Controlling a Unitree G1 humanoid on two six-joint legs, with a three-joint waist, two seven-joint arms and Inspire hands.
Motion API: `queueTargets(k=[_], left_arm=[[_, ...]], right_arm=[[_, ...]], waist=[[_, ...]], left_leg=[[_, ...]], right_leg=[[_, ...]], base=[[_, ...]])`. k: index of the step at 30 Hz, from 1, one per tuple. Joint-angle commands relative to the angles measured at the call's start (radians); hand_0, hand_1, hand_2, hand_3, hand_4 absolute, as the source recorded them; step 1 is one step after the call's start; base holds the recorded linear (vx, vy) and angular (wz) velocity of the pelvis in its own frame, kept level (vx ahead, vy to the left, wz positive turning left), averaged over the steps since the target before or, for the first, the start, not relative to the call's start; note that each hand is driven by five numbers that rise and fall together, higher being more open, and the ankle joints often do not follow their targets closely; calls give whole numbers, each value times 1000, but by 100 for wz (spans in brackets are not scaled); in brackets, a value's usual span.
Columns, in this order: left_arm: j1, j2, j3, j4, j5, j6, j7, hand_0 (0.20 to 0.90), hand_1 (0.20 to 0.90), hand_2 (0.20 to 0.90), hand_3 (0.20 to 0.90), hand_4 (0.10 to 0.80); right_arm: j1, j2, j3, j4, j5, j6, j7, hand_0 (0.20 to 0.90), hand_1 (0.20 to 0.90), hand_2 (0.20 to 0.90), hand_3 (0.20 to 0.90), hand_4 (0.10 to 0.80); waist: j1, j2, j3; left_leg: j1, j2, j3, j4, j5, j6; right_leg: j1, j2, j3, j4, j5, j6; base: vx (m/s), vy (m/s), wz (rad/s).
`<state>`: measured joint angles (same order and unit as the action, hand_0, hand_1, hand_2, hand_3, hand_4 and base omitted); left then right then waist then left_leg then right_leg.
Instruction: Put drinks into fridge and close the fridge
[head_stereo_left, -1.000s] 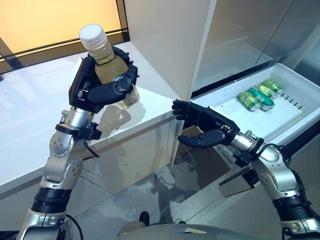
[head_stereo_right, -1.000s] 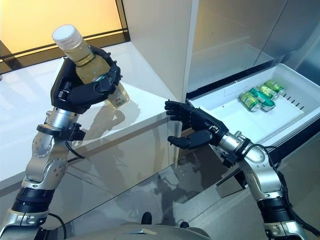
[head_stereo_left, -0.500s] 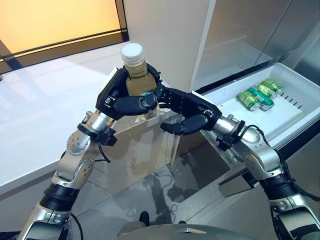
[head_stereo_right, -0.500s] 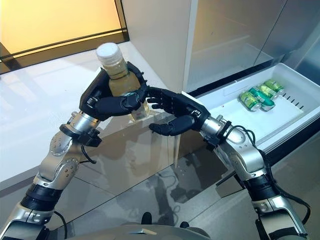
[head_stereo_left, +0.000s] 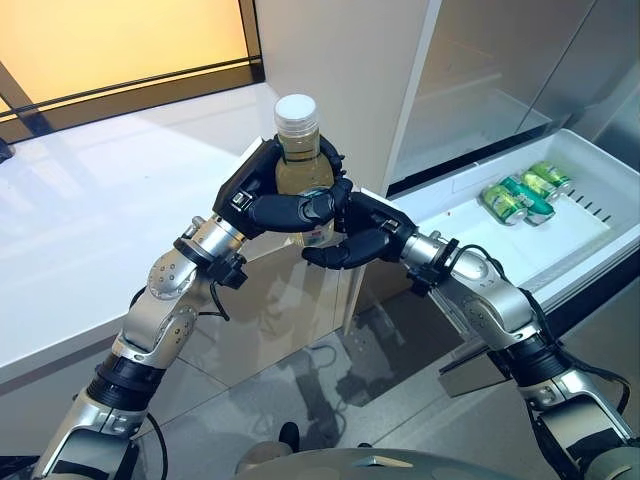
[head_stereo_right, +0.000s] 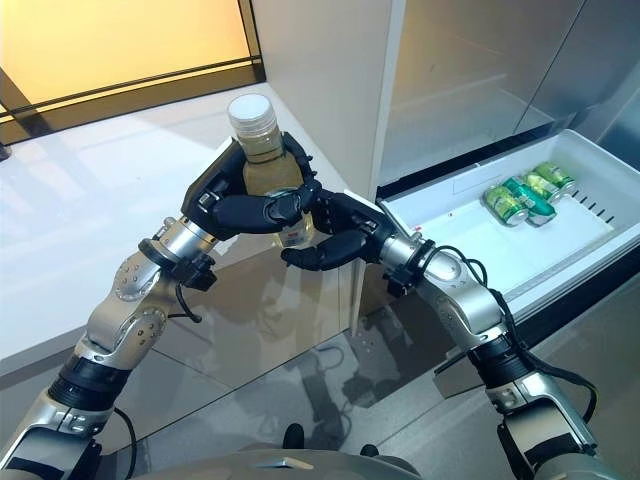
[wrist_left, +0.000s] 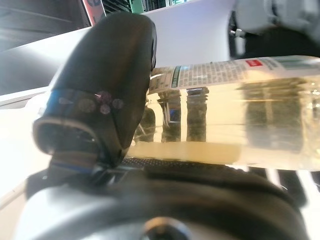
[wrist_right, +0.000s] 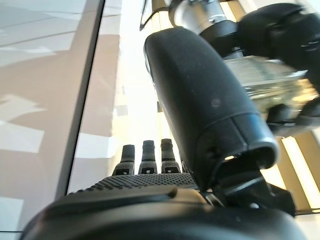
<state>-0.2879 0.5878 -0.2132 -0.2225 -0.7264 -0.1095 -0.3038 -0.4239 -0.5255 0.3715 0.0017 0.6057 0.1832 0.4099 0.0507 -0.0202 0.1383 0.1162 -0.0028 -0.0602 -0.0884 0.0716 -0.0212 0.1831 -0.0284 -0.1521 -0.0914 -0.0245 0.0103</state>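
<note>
Bottle of pale yellow drink, clear plastic with a white screw cap (head_stereo_left: 298, 150), stands nearly upright in the left robot hand (head_stereo_left: 285, 205), whose fingers and thumb are curled round its body. One second ago this robot hand held the bottle tilted, high over the white counter (head_stereo_left: 110, 230); it has since carried the bottle across to the counter's corner nearest the fridge. The right robot hand (head_stereo_left: 355, 232) has come from beside the drawer to meet it. Its fingers are held open at the bottle's lower part, from the drawer side, with the thumb below. Whether they bear on the plastic yet cannot be told from either eye view; the right wrist view shows the fingers still spread open.

Judgement: this is a hand-over in progress. The left robot hand should not release until the right one has closed firmly.

Beyond the hands, the white pull-out fridge drawer (head_stereo_left: 585, 255) stands open, with green drink cans (head_stereo_left: 520, 192) lying together at its far side. The near part of the drawer is free.
</note>
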Motion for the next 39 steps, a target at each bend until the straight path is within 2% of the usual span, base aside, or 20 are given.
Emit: queueTargets(k=[1, 14, 22, 26, 39], left_arm=[[-196, -31, -11, -86, -124, -101, -18, 300, 300, 300, 200, 100], [-217, -36, -41, -87, -129, -53, -41, 300, 300, 300, 200, 100], [-234, 8, -49, -81, -2, -100, -59, 300, 300, 300, 200, 100], [-248, 37, -51, -75, 14, -109, -61, 300, 300, 300, 200, 100], [-257, 69, -58, -74, 19, -99, -101, 300, 300, 300, 200, 100]], right_arm=[[-162, 46, -17, -20, 51, -77, -45, 900, 900, 900, 900, 800], [-218, 72, 13, -1, 66, -80, -79, 900, 900, 900, 900, 800], [-239, 73, 16, -21, 115, -75, -71, 900, 900, 900, 900, 800], [-242, 68, 16, -29, 148, -79, -62, 900, 900, 900, 900, 800], [-259, 65, 5, -77, 220, -93, -65, 900, 900, 900, 900, 800]], waist=[[2, -12, -116], [9, -9, -120], [13, -9, -122], [14, -8, -124], [15, -6, -127]], left_leg=[[16, -44, -16, 1, -87, 23], [19, -47, -20, 1, -88, 26], [20, -47, -21, 1, -89, 28], [19, -46, -19, 1, -88, 27], [18, -45, -15, 1, -87, 28]], right_leg=[[-36, -32, -7, 16, 42, 61], [-33, -33, -9, 17, 41, 60], [-32, -32, -9, 16, 40, 59], [-32, -32, -11, 16, 40, 60], [-34, -30, -9, 16, 40, 59]], base=[[0, 0, 0], [0, 0, 0], [3, 1, 2], [8, 1, 5], [0, 0, 0]])
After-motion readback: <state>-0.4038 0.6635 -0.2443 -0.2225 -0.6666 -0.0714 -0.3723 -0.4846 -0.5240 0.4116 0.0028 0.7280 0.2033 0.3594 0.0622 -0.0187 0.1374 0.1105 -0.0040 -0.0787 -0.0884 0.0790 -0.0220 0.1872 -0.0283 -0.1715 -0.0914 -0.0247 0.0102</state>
